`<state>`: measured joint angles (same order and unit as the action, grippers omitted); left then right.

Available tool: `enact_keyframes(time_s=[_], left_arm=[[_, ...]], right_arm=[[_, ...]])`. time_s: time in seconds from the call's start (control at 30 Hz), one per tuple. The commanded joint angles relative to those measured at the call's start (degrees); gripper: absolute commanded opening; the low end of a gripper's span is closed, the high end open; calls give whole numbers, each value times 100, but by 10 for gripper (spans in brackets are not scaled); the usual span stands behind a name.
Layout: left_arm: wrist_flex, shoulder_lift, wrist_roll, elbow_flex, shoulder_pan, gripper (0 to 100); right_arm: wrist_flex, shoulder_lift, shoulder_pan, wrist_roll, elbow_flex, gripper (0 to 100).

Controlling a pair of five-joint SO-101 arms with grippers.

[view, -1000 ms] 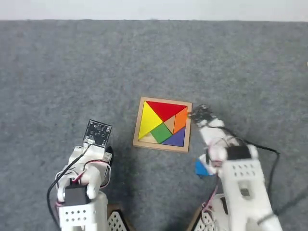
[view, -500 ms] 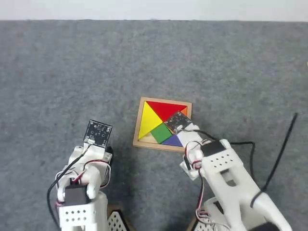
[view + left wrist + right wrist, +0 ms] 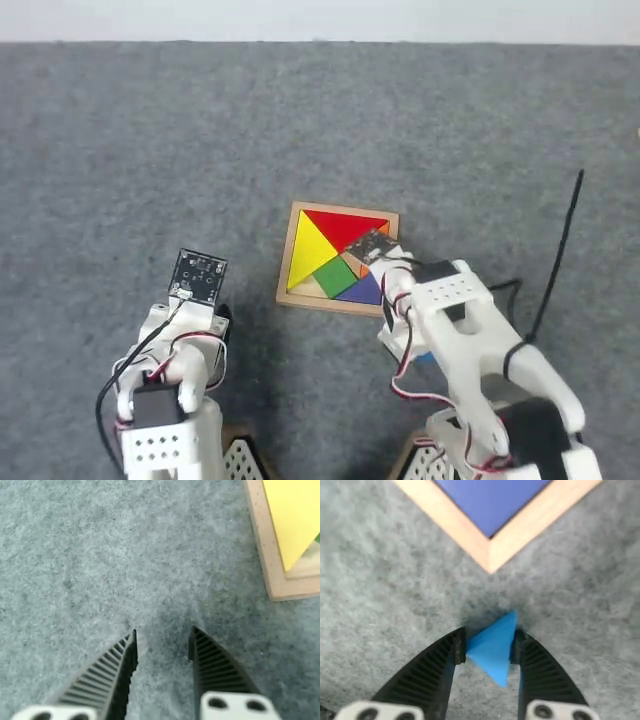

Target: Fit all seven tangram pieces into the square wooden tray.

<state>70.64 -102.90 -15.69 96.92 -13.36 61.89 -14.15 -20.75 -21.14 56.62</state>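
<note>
The square wooden tray (image 3: 293, 297) lies mid-table holding red (image 3: 340, 226), yellow (image 3: 308, 250), green (image 3: 333, 276), orange and purple (image 3: 362, 291) pieces. A light blue triangle (image 3: 493, 646) rests on the carpet just off the tray's corner (image 3: 490, 556). My right gripper (image 3: 488, 649) is closing on it, with a finger on each side. In the high view the right arm (image 3: 455, 320) covers that corner, and a sliver of the blue triangle (image 3: 425, 356) peeks out beneath it. My left gripper (image 3: 162, 640) stands open over bare carpet, a short way from the tray's edge (image 3: 274, 582).
Grey carpet surrounds the tray on all sides. The left arm (image 3: 185, 340) sits at the front left, well apart from the right arm. A black cable (image 3: 555, 270) rises beside the right arm.
The right arm swung from the tray's right edge across its lower right corner and came down around the blue triangle. The left arm barely shifted.
</note>
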Motion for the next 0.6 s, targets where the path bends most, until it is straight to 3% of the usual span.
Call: enact_keyframes(time_s=[0.0,0.07,0.43,0.57], left_arm=[[-88,9,-53,-40,-26,167],[-88,9,-53,-40,-26,167],[-88,9,-53,-40,-35,167],[-97,9,-53,-40,-35,167]], right_arm=[[-48,277,189,-44,0,116],[-119,277,198,-35,-132,71],[-145,321,1270,-79,-1459,72],[629,57,1235,-422,-1495,74]])
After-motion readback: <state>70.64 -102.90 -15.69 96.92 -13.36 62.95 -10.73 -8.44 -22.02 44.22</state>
